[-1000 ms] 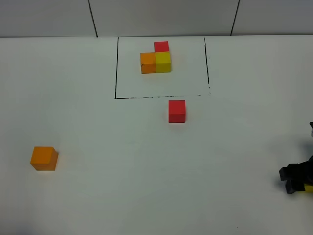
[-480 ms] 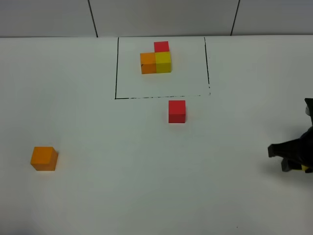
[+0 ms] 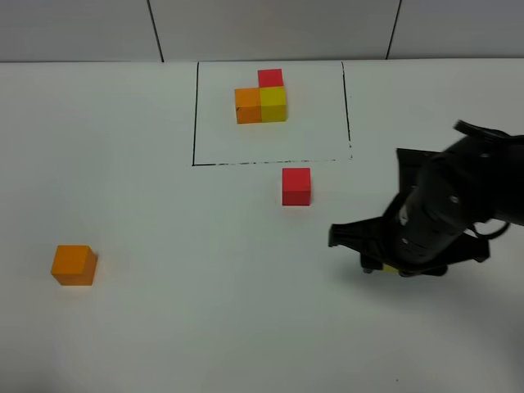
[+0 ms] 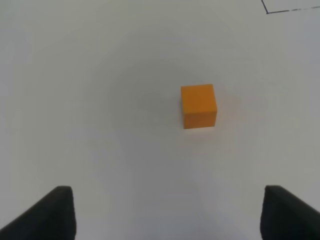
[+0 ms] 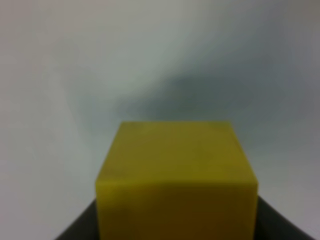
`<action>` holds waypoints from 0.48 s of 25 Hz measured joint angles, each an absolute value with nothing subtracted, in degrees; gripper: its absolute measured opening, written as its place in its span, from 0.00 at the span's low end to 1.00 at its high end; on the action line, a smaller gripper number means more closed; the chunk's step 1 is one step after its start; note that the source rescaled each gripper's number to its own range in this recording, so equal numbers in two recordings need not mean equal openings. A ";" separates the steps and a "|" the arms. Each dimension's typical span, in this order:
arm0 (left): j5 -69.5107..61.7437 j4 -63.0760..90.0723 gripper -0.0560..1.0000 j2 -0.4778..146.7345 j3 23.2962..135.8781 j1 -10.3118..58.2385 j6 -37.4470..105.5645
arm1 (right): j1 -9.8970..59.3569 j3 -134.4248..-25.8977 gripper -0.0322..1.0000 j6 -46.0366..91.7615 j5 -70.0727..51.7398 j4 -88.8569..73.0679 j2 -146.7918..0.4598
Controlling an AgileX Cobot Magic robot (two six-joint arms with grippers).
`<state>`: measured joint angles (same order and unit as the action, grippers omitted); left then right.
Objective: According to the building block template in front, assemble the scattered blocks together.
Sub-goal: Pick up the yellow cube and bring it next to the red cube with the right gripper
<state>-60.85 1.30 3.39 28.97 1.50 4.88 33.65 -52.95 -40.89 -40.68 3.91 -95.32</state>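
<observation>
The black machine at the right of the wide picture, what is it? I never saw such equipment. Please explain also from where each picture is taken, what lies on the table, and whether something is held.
It is the right arm of a two-armed robot. The wide picture comes from a camera mounted high above the table. The other two come from a small camera on each arm's wrist. The right wrist picture shows a yellow cube close up, because that arm's jaws are shut on it. The left wrist picture looks at a loose orange cube; the left jaws are open, holding nothing. A red cube also lies on the table. Beyond it, inside a black outline, sits the template: red, orange and yellow cubes joined in an L.
</observation>
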 joint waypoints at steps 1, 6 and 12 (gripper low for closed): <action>-60.85 1.30 0.74 3.39 28.97 1.50 4.88 | 34.90 -55.58 0.04 -42.48 -41.71 4.91 -97.00; -60.85 1.30 0.74 3.39 28.97 1.50 4.88 | 37.92 -67.18 0.04 -44.95 -47.78 7.64 -107.07; -60.85 1.30 0.74 3.39 28.97 1.50 4.88 | 38.43 -78.51 0.04 -44.84 -50.83 8.78 -115.91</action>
